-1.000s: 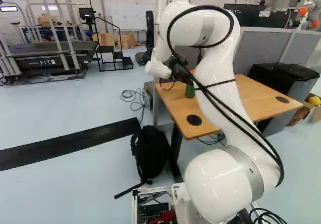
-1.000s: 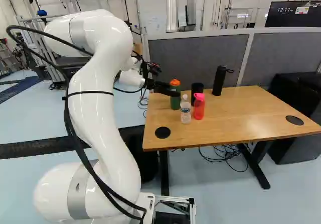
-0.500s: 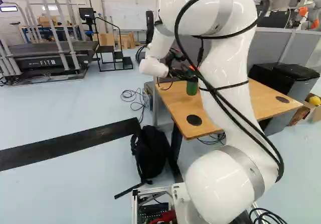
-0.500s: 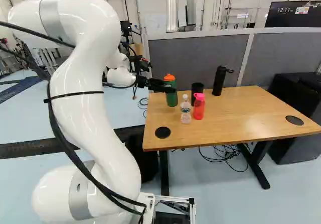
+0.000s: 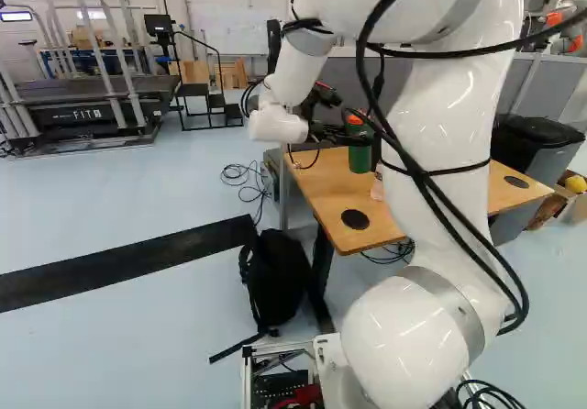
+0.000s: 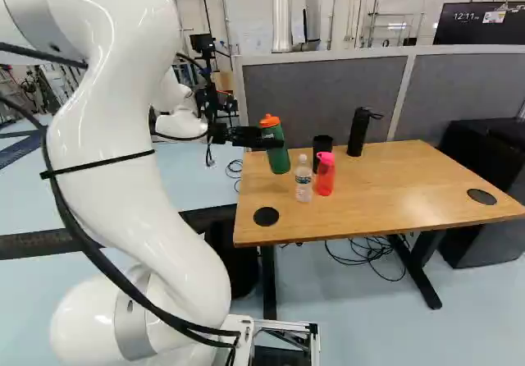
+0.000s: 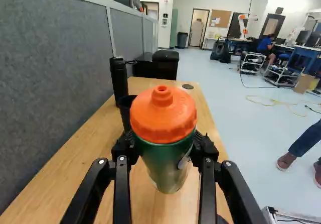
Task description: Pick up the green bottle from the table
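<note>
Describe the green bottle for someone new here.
Find the wooden table beside the gray partition, then the claw at its end. Gripped there is the green bottle. Its orange lid sets it apart from the clear bottle, red bottle and black bottle.

You have the gripper [image 5: 359, 139] at the green bottle [image 5: 360, 160], a black backpack [image 5: 278, 281] near the table [image 5: 323, 193]

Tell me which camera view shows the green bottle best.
The wrist view: the green bottle is closest there, orange lid toward the camera, with the gripper shut on its sides. The right base view shows it smaller, but leaning, the gripper crossing its upper body. The left base view shows it small, partly behind the gripper.
</note>
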Tool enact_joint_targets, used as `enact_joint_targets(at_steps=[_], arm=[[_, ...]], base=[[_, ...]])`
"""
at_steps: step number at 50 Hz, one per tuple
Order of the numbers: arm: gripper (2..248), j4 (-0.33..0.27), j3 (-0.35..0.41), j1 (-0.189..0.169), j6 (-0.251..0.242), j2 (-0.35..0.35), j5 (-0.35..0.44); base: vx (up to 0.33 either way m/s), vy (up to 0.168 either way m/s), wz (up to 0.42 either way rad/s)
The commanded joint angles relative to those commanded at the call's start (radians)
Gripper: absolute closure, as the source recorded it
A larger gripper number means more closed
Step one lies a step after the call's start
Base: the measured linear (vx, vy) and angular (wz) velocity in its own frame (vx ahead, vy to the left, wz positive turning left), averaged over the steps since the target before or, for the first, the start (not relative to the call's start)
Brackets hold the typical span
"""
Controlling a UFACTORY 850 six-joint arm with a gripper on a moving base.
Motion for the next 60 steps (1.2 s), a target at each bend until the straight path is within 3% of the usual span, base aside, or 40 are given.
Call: enact_joint_targets(at_steps=[24, 43, 60], arm=[[130, -0.033, 0.152, 0.051, 0.000, 0.111, 0.039], [130, -0.035, 0.290, 0.129, 0.000, 0.221, 0.039], [130, -0.042, 0.306, 0.136, 0.002, 0.235, 0.037]], base=[[0.000, 0.000, 0.000], [0.000, 0.000, 0.000], [0.000, 0.000, 0.000]])
